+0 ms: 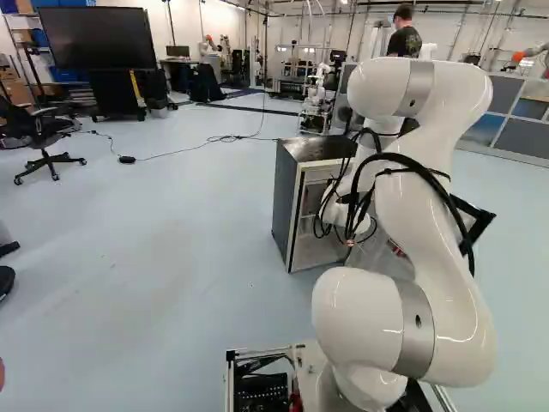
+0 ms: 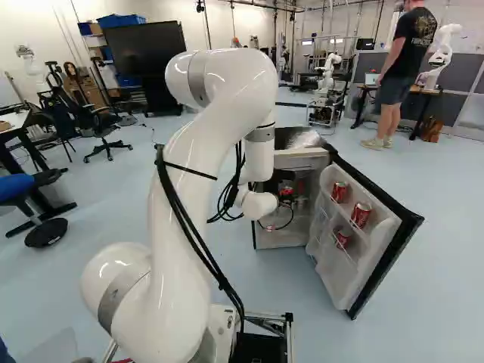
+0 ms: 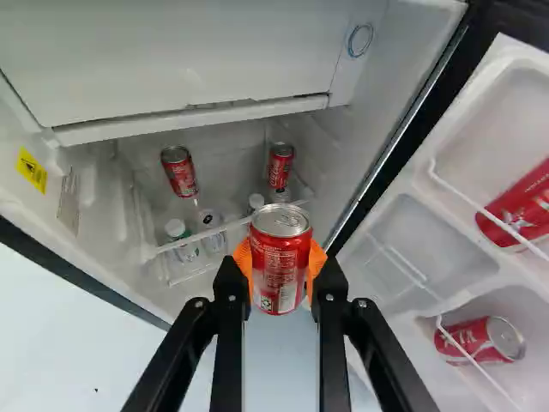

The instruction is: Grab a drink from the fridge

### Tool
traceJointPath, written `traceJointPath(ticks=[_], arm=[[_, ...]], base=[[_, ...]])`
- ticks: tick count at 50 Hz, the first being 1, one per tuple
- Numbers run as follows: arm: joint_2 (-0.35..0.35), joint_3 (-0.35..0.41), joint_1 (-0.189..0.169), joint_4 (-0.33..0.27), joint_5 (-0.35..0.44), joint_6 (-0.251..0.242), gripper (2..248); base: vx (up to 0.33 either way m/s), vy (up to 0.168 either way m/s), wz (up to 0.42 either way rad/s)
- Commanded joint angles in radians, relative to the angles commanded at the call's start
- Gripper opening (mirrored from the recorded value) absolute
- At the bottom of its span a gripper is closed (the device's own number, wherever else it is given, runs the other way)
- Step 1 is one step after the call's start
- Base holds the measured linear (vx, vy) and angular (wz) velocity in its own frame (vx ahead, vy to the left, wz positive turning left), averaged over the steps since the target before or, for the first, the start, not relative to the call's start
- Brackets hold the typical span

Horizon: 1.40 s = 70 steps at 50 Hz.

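While its door (image 2: 325, 265) stands open, one fridge (image 1: 287, 197): boxy, dark smooth side panel, interior of pale moulded plastic. One arm (image 1: 429, 215): glossy white, rounded joints, grey metallic bands, black cables (image 2: 189, 223) strapped along it. The door: black outer edge, white lining with rounded recesses and thin rails, three red cans (image 2: 361, 215) behind them. One freezer compartment (image 3: 171, 60): flat white front, straight lower lip, across the upper interior. Two red cans (image 3: 180, 172) inside the fridge below it, apart from each other, metal lids; clear bottles (image 3: 210, 221) near them, white caps where visible. One red drink can (image 3: 279, 266), the task's item: smooth cylinder, silver lid, upright, in front of the fridge's open interior, pinched from two sides by the black jaws, their orange pads (image 3: 243, 257) against its wall
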Motion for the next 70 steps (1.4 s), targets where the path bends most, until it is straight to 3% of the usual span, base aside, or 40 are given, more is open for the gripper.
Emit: traceJointPath(ticks=[42, 70], arm=[[0.232, 0.205, 0.043, 0.0, 0.159, 0.0, 84], [0.329, 0.245, 0.051, 0.0, 0.209, 0.0, 84]], base=[[0.0, 0.0, 0.0], [0.0, 0.0, 0.0]])
